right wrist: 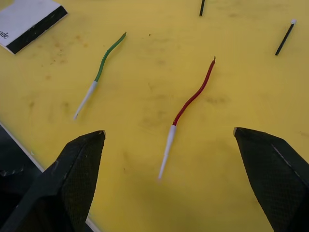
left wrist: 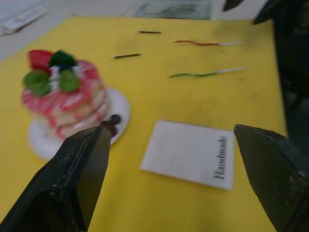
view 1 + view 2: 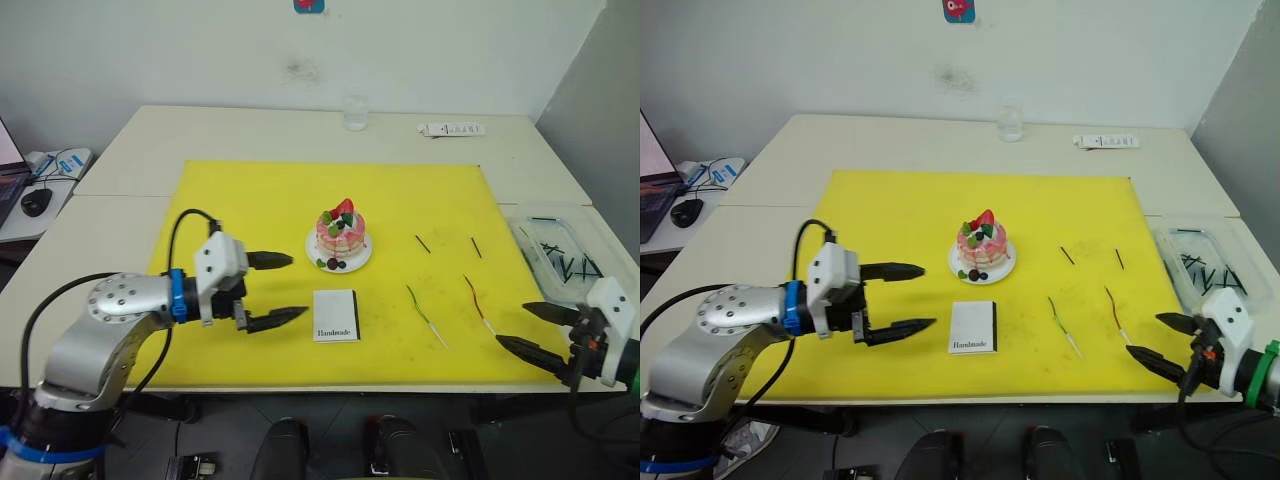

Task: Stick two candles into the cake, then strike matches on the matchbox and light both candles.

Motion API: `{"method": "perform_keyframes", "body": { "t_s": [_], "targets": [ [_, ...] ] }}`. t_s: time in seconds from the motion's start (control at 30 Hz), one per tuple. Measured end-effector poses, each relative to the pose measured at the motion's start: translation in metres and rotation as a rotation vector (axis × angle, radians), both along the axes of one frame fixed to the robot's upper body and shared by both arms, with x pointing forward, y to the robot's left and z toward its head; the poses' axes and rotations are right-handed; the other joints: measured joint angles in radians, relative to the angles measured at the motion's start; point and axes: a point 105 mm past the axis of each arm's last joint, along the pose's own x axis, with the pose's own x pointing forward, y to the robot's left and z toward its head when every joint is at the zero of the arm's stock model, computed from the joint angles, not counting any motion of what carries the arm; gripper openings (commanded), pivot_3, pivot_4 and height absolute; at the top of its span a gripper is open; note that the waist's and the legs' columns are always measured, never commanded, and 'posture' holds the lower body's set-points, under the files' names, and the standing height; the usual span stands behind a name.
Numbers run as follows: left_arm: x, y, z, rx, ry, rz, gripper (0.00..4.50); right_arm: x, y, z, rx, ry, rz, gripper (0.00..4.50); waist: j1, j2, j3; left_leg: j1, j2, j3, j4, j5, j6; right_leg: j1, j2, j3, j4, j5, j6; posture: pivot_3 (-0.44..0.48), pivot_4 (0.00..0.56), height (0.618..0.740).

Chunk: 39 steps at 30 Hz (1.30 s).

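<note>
Your right hand (image 3: 535,330) hangs spread just beyond the red candle's (image 1: 190,103) pale end. That candle lies right of the cake (image 3: 340,235), its long axis pointing toward the hand. Your left hand (image 3: 283,290), also spread and empty, sits left of the cake.

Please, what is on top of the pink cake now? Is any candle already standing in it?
On the cake sit a red strawberry, green leaves and dark berries. No candle stands in it: the green candle and red candle lie on the yellow mat.
</note>
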Motion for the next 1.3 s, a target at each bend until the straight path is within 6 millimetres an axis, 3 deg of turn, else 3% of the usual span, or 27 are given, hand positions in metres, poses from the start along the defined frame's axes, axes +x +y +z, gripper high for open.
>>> {"method": "perform_keyframes", "body": {
  "t_s": [0.17, 0.43, 0.57, 0.9, 1.0, 1.1, 1.3],
  "targets": [
    [-0.009, -0.028, 0.007, -0.007, -0.034, -0.149, 4.50, 0.007, 0.009, -0.009, -0.037, 0.053, -0.054, 4.46, 0.000, 0.000, 0.000, 0.003, -0.001, -0.001, 0.001, 0.000, 0.000, 0.004, 0.000, 0.001, 0.000, 0.000, 0.000, 0.000, 0.150, 0.740],
    [-0.018, -0.046, 0.000, -0.018, -0.019, -0.238, 4.50, 0.026, 0.011, -0.012, -0.113, 0.080, -0.124, 4.46, -0.004, 0.000, 0.000, 0.003, -0.001, -0.001, 0.000, 0.000, 0.000, 0.004, 0.001, 0.000, -0.001, 0.000, 0.000, 0.000, 0.150, 0.740],
    [-0.019, -0.050, 0.002, -0.023, -0.029, -0.251, 4.50, 0.037, 0.014, -0.005, -0.125, 0.100, -0.139, 3.27, -0.004, 0.000, 0.000, 0.003, -0.001, -0.003, 0.000, 0.000, 0.000, 0.004, 0.001, 0.000, -0.001, 0.000, 0.000, 0.000, 0.150, 0.740],
    [-0.023, -0.059, 0.004, -0.045, -0.036, -0.257, 4.50, 0.046, 0.009, -0.020, -0.143, 0.245, -0.202, 3.27, -0.007, 0.000, 0.000, 0.001, -0.002, -0.003, 0.000, 0.000, 0.000, 0.004, 0.002, -0.001, -0.002, 0.001, 0.002, 0.000, 0.150, 0.740],
    [-0.025, -0.059, 0.003, -0.047, -0.034, -0.256, 4.50, 0.048, 0.009, -0.020, -0.145, 0.255, -0.205, 2.69, -0.007, 0.000, 0.000, 0.001, -0.001, -0.004, 0.000, 0.000, 0.000, 0.004, 0.002, -0.002, -0.002, 0.000, 0.002, 0.000, 0.150, 0.740],
    [-0.027, -0.061, 0.005, -0.047, -0.043, -0.262, 4.50, 0.051, 0.012, -0.019, -0.147, 0.262, -0.200, 1.65, -0.009, 0.000, 0.000, 0.001, -0.001, -0.004, 0.000, 0.000, 0.000, 0.004, 0.002, -0.001, -0.002, 0.000, 0.001, 0.000, 0.150, 0.740],
    [-0.026, -0.061, 0.004, -0.047, -0.046, -0.252, 4.50, 0.053, 0.018, -0.019, -0.149, 0.276, -0.185, 1.65, -0.010, 0.000, 0.000, 0.001, -0.001, -0.004, 0.000, 0.000, 0.000, 0.004, 0.002, -0.001, -0.002, 0.000, 0.001, 0.000, 0.150, 0.740]
  ]
}}
